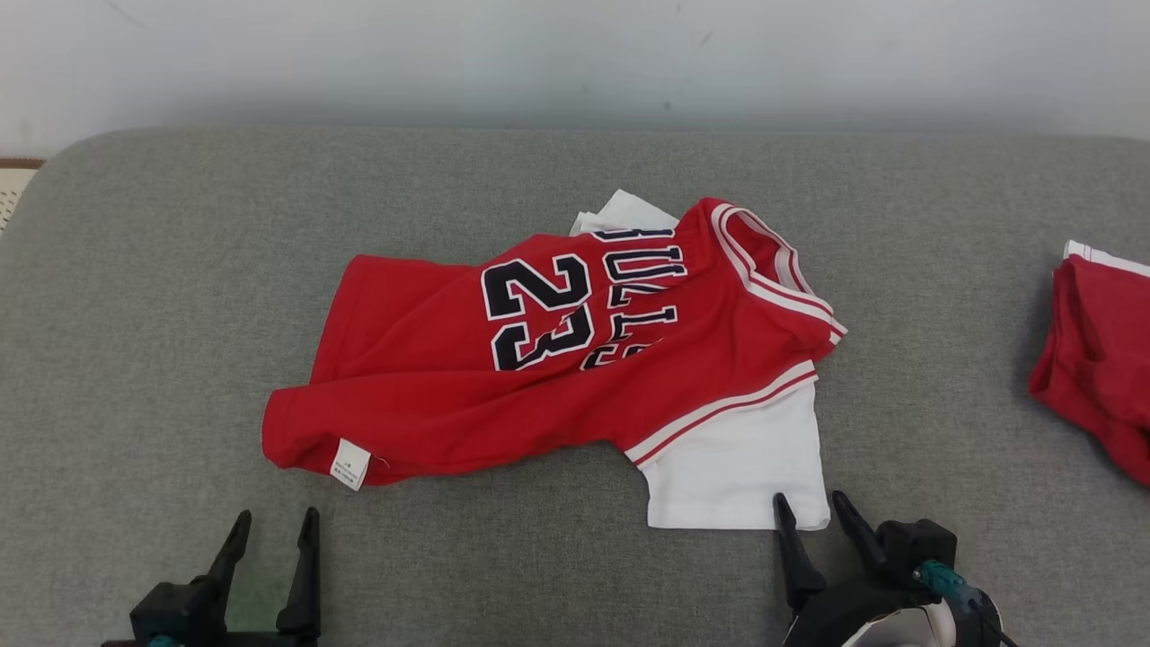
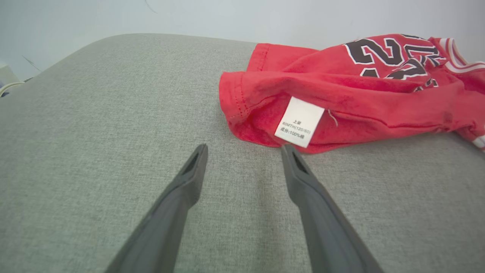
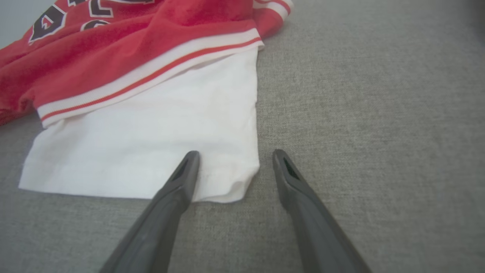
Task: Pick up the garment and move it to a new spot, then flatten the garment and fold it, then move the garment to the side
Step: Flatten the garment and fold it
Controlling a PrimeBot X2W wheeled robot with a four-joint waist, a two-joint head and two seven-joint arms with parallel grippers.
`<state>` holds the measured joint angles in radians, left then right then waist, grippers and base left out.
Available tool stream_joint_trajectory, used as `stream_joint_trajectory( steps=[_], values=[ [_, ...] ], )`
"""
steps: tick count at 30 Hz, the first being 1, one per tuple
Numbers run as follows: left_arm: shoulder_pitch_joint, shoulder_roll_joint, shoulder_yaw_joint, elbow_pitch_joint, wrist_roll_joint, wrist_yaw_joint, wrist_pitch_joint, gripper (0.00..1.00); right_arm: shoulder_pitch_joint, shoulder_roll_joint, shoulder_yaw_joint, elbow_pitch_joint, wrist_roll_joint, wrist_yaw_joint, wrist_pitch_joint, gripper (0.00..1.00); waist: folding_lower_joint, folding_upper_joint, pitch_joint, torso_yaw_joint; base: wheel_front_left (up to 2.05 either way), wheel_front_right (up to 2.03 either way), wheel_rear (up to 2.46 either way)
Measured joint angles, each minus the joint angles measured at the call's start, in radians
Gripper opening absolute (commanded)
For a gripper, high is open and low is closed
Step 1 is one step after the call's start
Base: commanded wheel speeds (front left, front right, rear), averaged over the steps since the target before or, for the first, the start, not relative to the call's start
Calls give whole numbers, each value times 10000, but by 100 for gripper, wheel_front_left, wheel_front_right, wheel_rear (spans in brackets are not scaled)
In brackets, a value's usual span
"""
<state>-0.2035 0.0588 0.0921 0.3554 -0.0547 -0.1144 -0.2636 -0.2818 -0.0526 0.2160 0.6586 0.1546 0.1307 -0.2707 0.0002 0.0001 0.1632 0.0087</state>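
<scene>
The garment (image 1: 557, 359) is a red jersey with a black "23", white-and-red trim and white sleeves, lying rumpled on the middle of the grey cushion (image 1: 180, 225). Its white care tag (image 2: 299, 121) hangs at the near left hem. My left gripper (image 1: 277, 523) is open just in front of that hem; in the left wrist view its gripper (image 2: 244, 149) tips sit close below the tag. My right gripper (image 1: 811, 503) is open at the near corner of the white sleeve (image 3: 151, 151), one finger (image 3: 182, 178) over the cloth's edge, the other on bare cushion.
A second red garment (image 1: 1096, 350) with white trim lies at the right edge of the cushion. A pale wall (image 1: 575, 54) runs behind the cushion. Bare grey fabric spreads to the left and in front of the jersey.
</scene>
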Motion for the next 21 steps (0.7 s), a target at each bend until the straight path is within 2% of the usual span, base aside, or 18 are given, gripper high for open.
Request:
stream_joint_trajectory(
  steps=[1, 3, 4, 5, 9, 15, 21],
  values=[
    [-51, 12, 15, 6, -2, -33, 0, 100, -51, -10, 38, 113, 0, 0, -35, 84, -1, 0, 41, 7, 0, 0, 0],
    [-87, 2, 15, 4, -2, -48, 0, 100, -177, -36, 148, 353, 46, -2, -81, 38, -1, 0, 104, 11, 0, 0, 0],
    [-87, 2, 15, 2, -2, -65, 0, 100, -219, -48, 178, 437, 46, -4, -109, 8, -1, -1, 125, 7, 0, 0, 0],
    [-90, 4, 19, 2, -17, -69, 0, 100, -281, -63, 198, 545, 63, -4, -115, 0, -3, -1, 143, -3, 0, 0, 0],
    [-234, 2, 111, -10, -82, -75, 0, 100, -402, -15, 263, 694, 125, 8, -117, 0, -2, -1, 201, -70, 0, 0, 0],
    [-495, 50, 240, 119, -614, -148, 0, 100, -364, 29, -257, 435, -161, 90, -98, 0, -2, -1, 317, -225, 0, 0, 0],
    [-724, 644, -830, 221, -1824, -159, 0, 100, -346, -77, -853, 198, -447, 98, -84, 0, -2, -1, 489, -452, 0, 0, 0]
  ],
)
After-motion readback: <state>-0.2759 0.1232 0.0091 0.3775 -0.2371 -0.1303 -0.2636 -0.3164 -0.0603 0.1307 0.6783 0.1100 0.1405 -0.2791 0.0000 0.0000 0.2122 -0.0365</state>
